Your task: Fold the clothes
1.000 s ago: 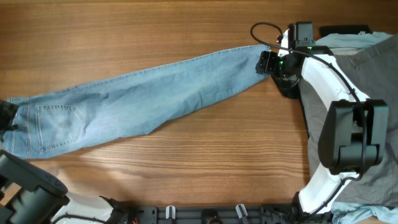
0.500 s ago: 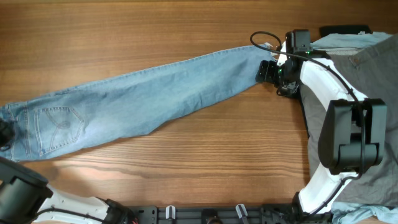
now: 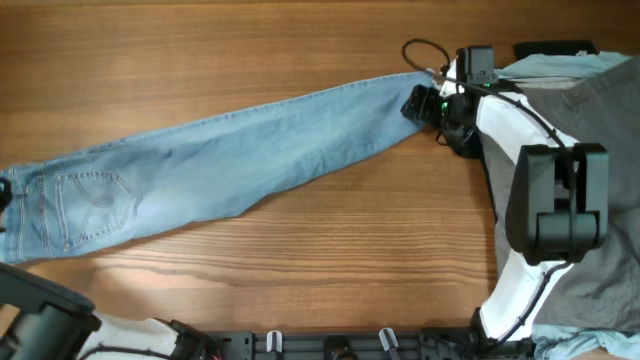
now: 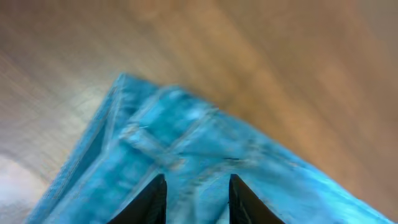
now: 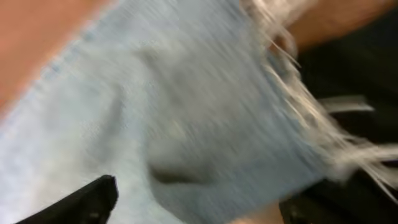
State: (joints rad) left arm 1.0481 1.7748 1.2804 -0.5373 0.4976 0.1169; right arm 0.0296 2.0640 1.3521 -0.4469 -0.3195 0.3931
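Note:
The light blue jeans [image 3: 250, 150] lie stretched out across the wooden table, with the waist and back pocket at the left edge and the leg running up to the right. My left gripper [image 3: 3, 192] is at the far left edge, above the waistband. In the left wrist view its fingers [image 4: 196, 177] are slightly apart above the denim [image 4: 205, 137]. My right gripper [image 3: 418, 100] is low over the frayed hem. In the right wrist view its fingers [image 5: 196, 196] are wide apart, with the hem end [image 5: 174, 112] between them.
Grey trousers [image 3: 600, 120] lie in a heap at the right edge, under my right arm. A small black garment [image 3: 555, 47] and pale blue cloth [image 3: 560, 65] are at the top right. A black cable [image 3: 415, 50] loops by the right wrist.
The waist end of the jeans has hardly moved. My right gripper has shifted slightly left along the hem.

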